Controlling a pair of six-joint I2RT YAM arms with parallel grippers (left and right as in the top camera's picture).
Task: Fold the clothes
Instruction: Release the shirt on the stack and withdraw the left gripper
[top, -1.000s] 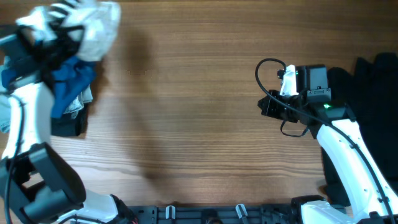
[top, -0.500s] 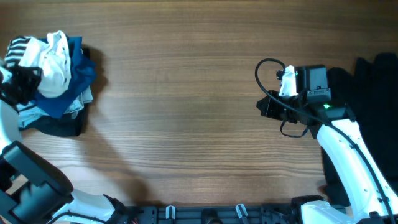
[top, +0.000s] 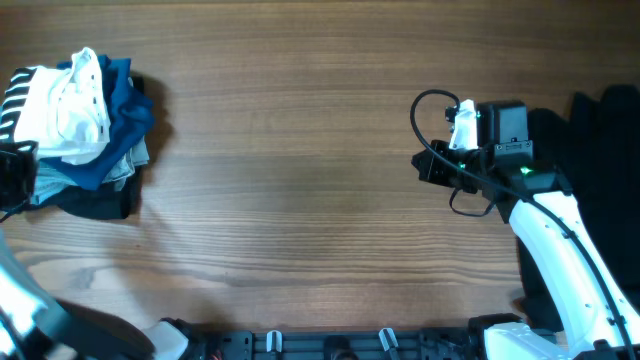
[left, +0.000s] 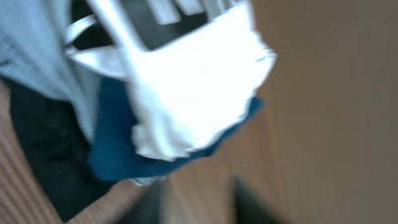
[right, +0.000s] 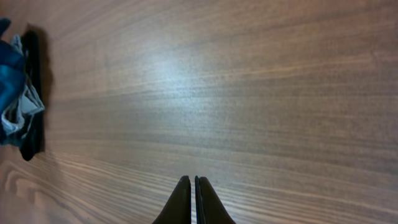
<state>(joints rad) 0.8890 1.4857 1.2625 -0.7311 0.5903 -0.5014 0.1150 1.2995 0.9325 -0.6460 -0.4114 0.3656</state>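
Note:
The white shirt (top: 62, 105) lies bunched on top of a clothes pile at the far left of the table, its black-barred print showing at the left edge. In the blurred left wrist view the white shirt (left: 199, 81) fills the middle. My left gripper (top: 16, 165) is at the table's left edge beside the pile; its blurred fingers (left: 199, 202) are apart with only table between them. My right gripper (top: 427, 165) hovers over bare table at the right, its fingers (right: 193, 182) shut and empty.
Under the white shirt are a dark blue polo (top: 128, 108), a pale grey-blue garment (top: 45, 185) and a black one (top: 100, 202). The polo also shows in the left wrist view (left: 137, 158). A black garment heap (top: 605, 130) lies at the right edge.
My left gripper carried the white shirt down onto the left pile, let it go, and pulled back toward the left edge. The right arm has barely moved.

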